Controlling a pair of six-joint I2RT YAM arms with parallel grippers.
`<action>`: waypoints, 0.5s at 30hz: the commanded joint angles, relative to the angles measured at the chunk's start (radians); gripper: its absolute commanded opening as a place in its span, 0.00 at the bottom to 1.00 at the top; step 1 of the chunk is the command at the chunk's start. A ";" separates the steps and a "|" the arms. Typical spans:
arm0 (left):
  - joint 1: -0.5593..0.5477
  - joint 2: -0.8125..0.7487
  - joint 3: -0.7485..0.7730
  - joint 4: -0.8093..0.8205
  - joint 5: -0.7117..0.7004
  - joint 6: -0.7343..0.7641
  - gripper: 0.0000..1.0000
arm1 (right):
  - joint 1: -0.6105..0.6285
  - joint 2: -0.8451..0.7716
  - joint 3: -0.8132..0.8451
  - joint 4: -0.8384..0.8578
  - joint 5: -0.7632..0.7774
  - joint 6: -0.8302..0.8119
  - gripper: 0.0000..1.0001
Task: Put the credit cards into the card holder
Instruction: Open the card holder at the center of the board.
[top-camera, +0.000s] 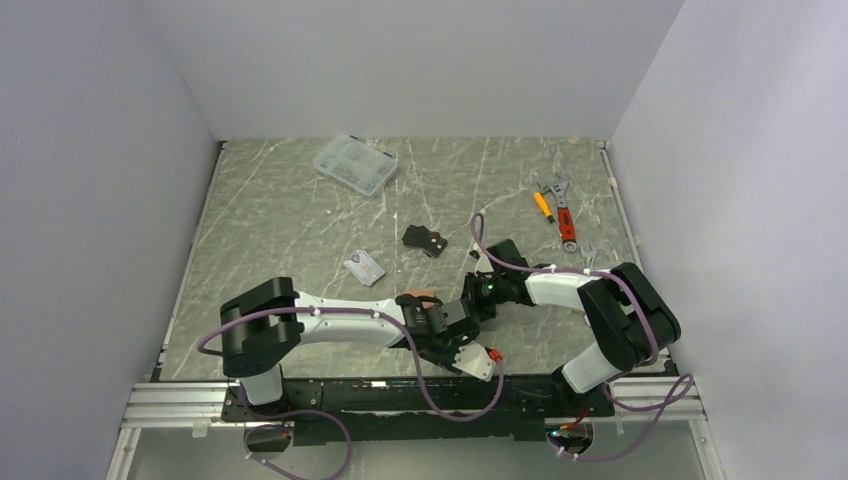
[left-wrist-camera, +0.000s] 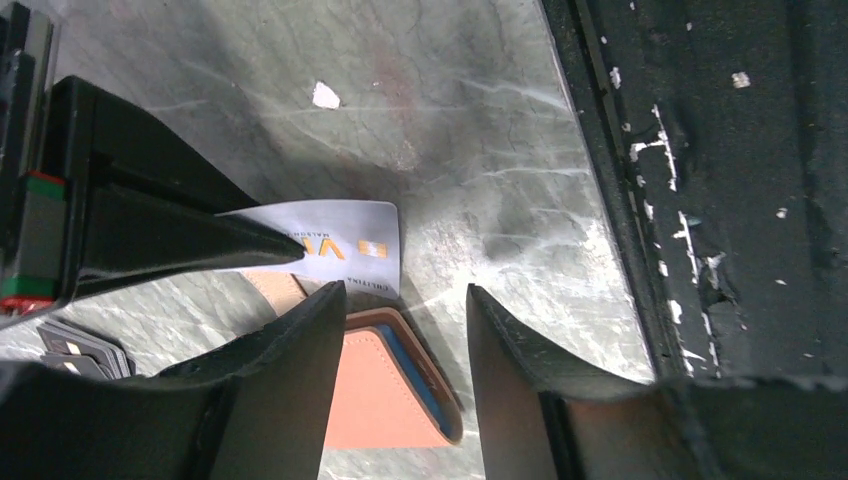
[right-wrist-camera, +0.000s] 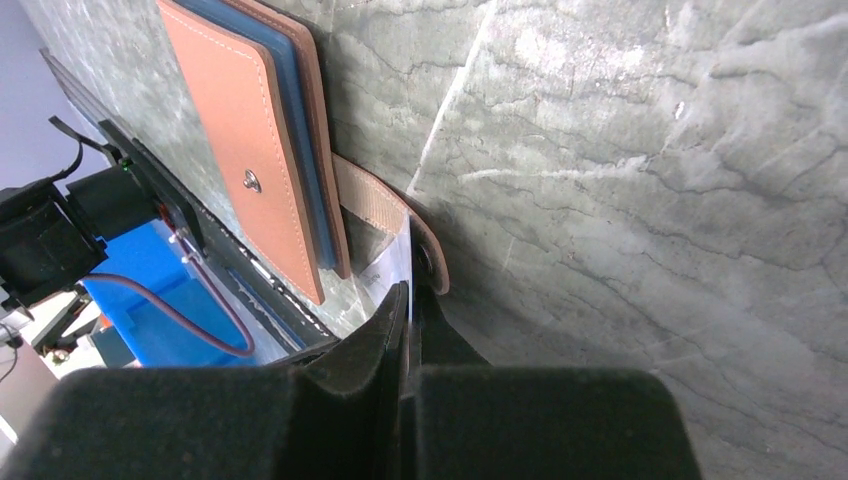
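Observation:
The pinkish-brown card holder (left-wrist-camera: 380, 390) lies flat near the table's front edge, a blue layer showing at its edge; it also shows in the right wrist view (right-wrist-camera: 240, 130) with its tab (right-wrist-camera: 375, 205). My right gripper (right-wrist-camera: 410, 295) is shut on a silver-grey card with gold lettering (left-wrist-camera: 350, 240), held on edge beside the holder's tab. My left gripper (left-wrist-camera: 405, 300) is open, its jaws straddling the holder's corner. In the top view both grippers meet over the holder (top-camera: 420, 297). A pale card (top-camera: 364, 266) and a black card (top-camera: 424, 240) lie further back.
A clear plastic compartment box (top-camera: 355, 164) stands at the back left. Wrenches and a screwdriver (top-camera: 558, 212) lie at the back right. The black front rail (left-wrist-camera: 700, 200) runs close beside the left gripper.

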 joint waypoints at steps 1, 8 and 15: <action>0.020 0.056 0.014 0.026 -0.005 0.067 0.51 | -0.003 0.029 -0.049 -0.027 0.179 -0.027 0.00; 0.092 0.038 0.029 -0.016 -0.056 0.069 0.37 | -0.003 0.034 -0.052 -0.035 0.196 -0.024 0.00; 0.116 -0.042 0.024 -0.058 -0.067 0.029 0.34 | -0.003 0.042 -0.065 -0.035 0.204 -0.018 0.00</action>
